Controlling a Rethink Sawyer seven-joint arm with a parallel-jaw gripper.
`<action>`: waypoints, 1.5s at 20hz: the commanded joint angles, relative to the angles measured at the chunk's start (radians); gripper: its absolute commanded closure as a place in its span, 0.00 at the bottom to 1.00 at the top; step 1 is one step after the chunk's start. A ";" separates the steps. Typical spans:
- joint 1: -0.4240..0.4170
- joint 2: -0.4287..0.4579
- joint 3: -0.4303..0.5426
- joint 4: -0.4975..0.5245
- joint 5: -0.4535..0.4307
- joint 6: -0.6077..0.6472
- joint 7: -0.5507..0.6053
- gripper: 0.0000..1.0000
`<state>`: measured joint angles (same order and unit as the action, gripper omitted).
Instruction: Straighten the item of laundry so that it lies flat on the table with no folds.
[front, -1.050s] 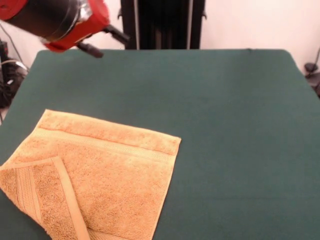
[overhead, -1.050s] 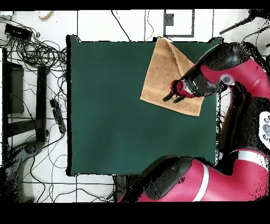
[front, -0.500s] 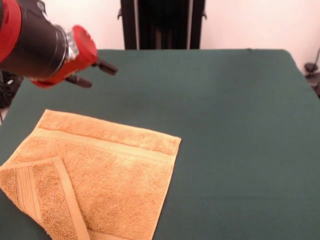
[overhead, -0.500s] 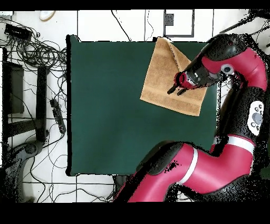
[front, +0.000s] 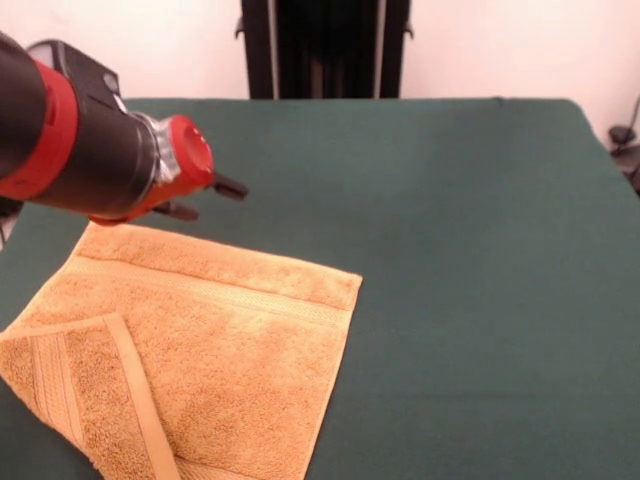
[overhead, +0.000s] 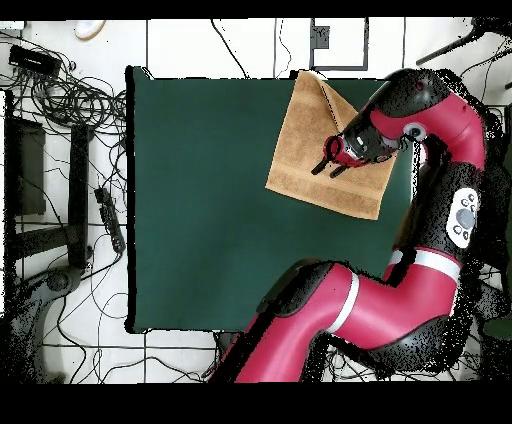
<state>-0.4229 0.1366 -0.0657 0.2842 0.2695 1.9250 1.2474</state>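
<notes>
The item of laundry (front: 220, 340), a golden-orange towel, lies at the front left of the green table (front: 460, 250). One corner is folded back over it (front: 80, 385), showing a woven band. The overhead view has the towel (overhead: 300, 150) at the table's (overhead: 200, 200) upper right, its fold along the right edge. My gripper (front: 210, 200) hovers well above the towel, open, its two black fingers spread with nothing between them. From above, the gripper (overhead: 327, 168) hangs over the towel's middle-right part.
The towel reaches close to the table's edge in both views. The arm (overhead: 430, 110) curves in over the table's right side in the overhead view. Cables (overhead: 70, 95) and a black stand (overhead: 45, 200) lie on the floor beyond the left edge.
The arm has swung down and in from the upper left of the front view, bringing the gripper lower, but still well above the towel. The towel has not moved.
</notes>
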 joint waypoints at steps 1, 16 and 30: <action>0.060 0.071 0.032 -0.051 0.048 -0.002 0.338 0.00; 0.087 0.055 0.078 -0.003 0.152 -0.147 0.479 0.00; 0.115 0.090 0.078 0.007 0.204 -0.332 0.422 0.00</action>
<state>-0.3630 0.1994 -0.0635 0.2219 0.4384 1.7153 1.4346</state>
